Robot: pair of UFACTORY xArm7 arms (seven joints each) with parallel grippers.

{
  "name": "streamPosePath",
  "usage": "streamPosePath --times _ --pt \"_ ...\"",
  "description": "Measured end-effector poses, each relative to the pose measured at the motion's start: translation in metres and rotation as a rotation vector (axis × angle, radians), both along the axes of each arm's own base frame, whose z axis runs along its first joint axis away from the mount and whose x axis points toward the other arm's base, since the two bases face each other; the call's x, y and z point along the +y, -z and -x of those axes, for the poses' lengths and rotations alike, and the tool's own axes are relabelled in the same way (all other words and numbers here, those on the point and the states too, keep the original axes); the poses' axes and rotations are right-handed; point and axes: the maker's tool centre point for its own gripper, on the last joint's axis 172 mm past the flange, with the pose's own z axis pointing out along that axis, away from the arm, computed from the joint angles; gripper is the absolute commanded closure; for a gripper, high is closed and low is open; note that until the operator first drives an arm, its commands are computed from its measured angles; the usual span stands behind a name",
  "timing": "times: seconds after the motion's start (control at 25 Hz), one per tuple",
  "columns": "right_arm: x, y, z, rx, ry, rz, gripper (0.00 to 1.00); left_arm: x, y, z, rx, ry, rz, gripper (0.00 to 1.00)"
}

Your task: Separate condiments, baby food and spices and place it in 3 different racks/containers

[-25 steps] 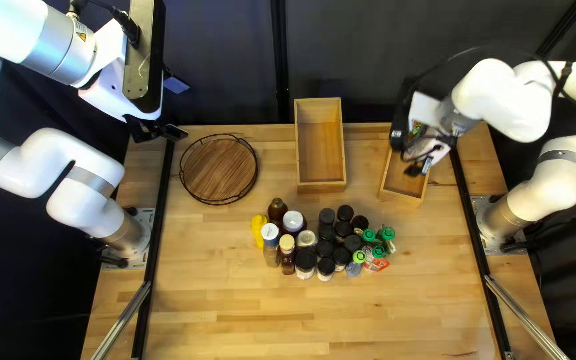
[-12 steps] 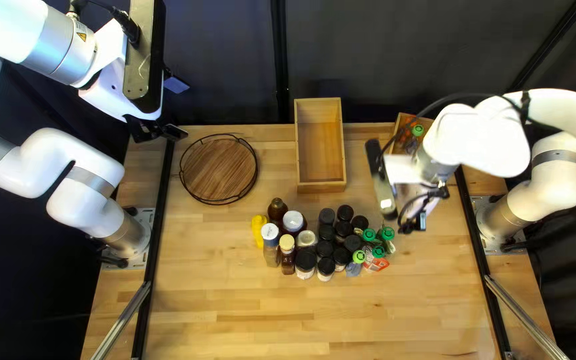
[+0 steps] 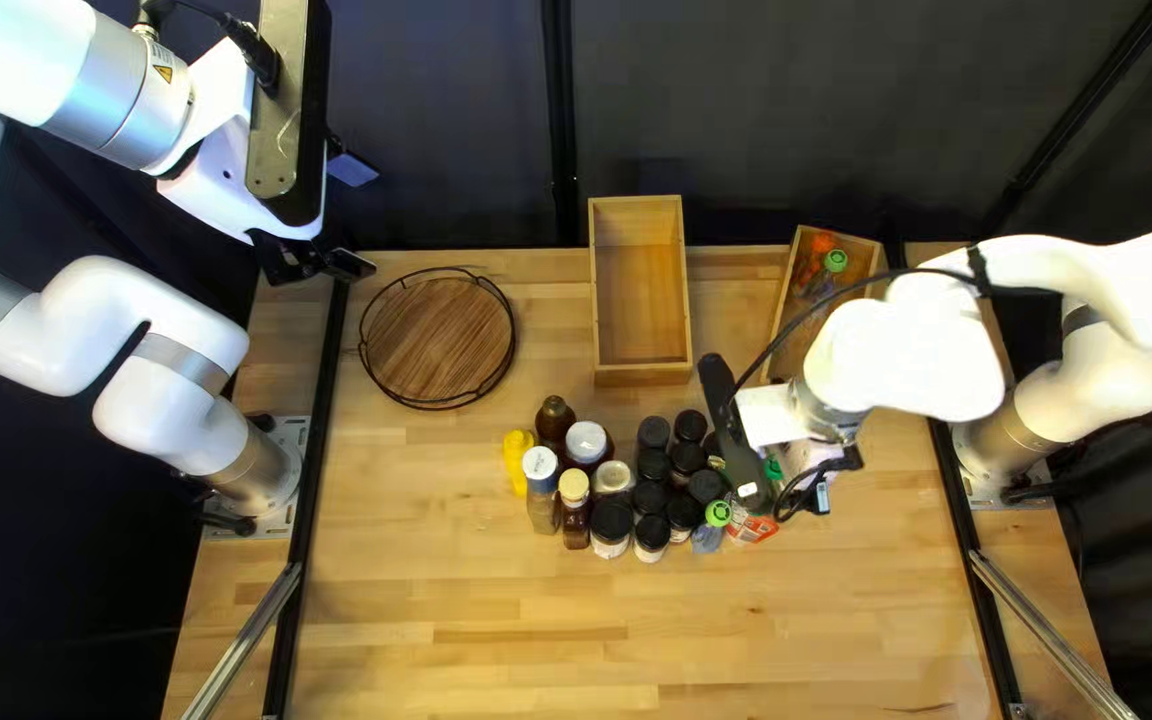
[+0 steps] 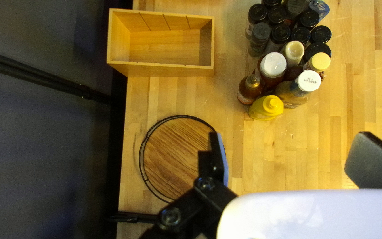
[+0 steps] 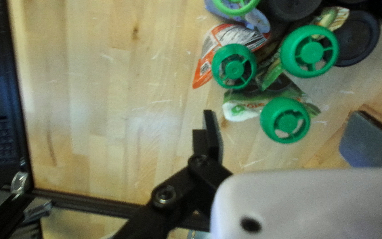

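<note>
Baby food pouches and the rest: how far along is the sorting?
Looks early. Done: at least one green-capped pouch is in the wooden box at the top left view's right. In hand: nothing; the right hand and left hand are open. Left: more pouches, black-lidded jars and condiment bottles, grouped on the table.

On the surface [image 3: 470,587], a round tray [image 3: 436,338] is lying at the left. One box [image 3: 642,287] is standing to its right near the far edge, and a second box [image 3: 794,300] is standing farther right, with pouches [image 3: 835,262] sitting in its far end. In front of the first box, a cluster is spreading sideways: a squeeze bottle [image 3: 518,460] leftmost, bottles [image 3: 540,467] beside it, jars [image 3: 651,499] following, and other pouches [image 3: 752,530] ending it at the right.
</note>
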Motion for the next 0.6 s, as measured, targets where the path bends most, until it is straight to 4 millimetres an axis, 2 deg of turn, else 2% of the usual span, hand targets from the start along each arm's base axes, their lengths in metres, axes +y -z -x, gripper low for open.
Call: streamPosePath --times 0.2,0.36,0.52,0.6 --pt "-0.002 -0.012 0.008 0.004 0.019 0.026 1.0 0.0 0.0 0.0 0.0 0.0 0.0 0.0" --pt "-0.011 -0.034 0.019 -0.002 0.05 0.05 1.0 0.0 0.0 0.0 0.0 0.0 0.0 0.0" --pt "-0.037 -0.066 0.038 -0.023 0.095 0.04 1.0 0.0 0.0 0.0 0.0 0.0 0.0 0.0" --pt "-0.054 -0.075 0.049 -0.029 0.118 0.025 1.0 0.0 0.0 0.0 0.0 0.0 0.0 0.0"
